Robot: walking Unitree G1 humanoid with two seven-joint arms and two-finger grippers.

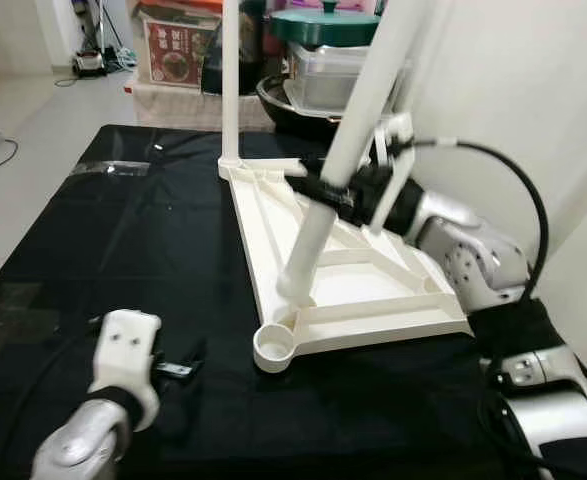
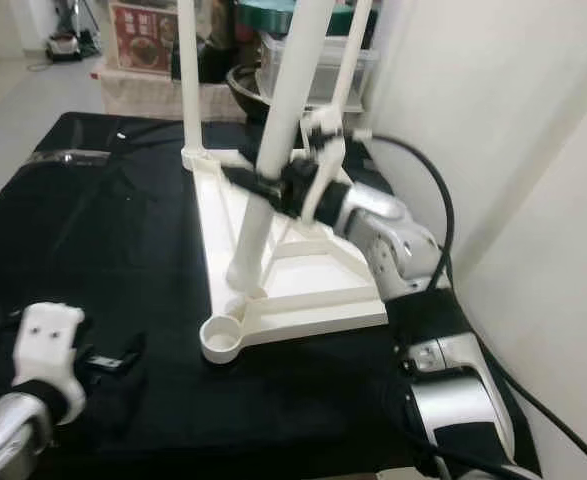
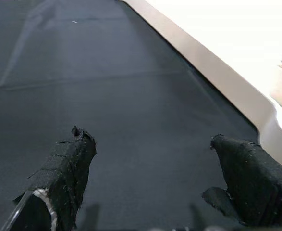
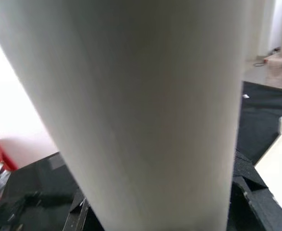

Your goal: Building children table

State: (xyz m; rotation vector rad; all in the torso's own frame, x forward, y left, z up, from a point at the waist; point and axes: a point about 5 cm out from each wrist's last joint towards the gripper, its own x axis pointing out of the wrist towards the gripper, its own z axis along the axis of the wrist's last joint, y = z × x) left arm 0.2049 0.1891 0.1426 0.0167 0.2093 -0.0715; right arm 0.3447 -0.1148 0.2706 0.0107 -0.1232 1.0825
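Observation:
A white child's tabletop [image 1: 373, 285] lies upside down on the black cloth. One white leg [image 1: 231, 80] stands upright in its far left corner. My right gripper [image 1: 325, 192] is shut on a second white leg [image 1: 358, 130], which is tilted; the leg's lower end [image 1: 295, 283] hovers just above and behind the round socket [image 1: 274, 347] at the near corner. The wrist view shows the same leg [image 4: 145, 110] close up. My left gripper [image 1: 178, 368] rests low over the cloth to the left of that socket, its fingers [image 3: 66, 163] open with nothing between them.
Boxes and a pot with a green lid [image 1: 323, 25] are stacked behind the table. A white wall [image 1: 533, 90] runs close along the right. A black cable [image 1: 533, 210] loops over my right arm. Bare black cloth [image 1: 123, 250] spreads to the left.

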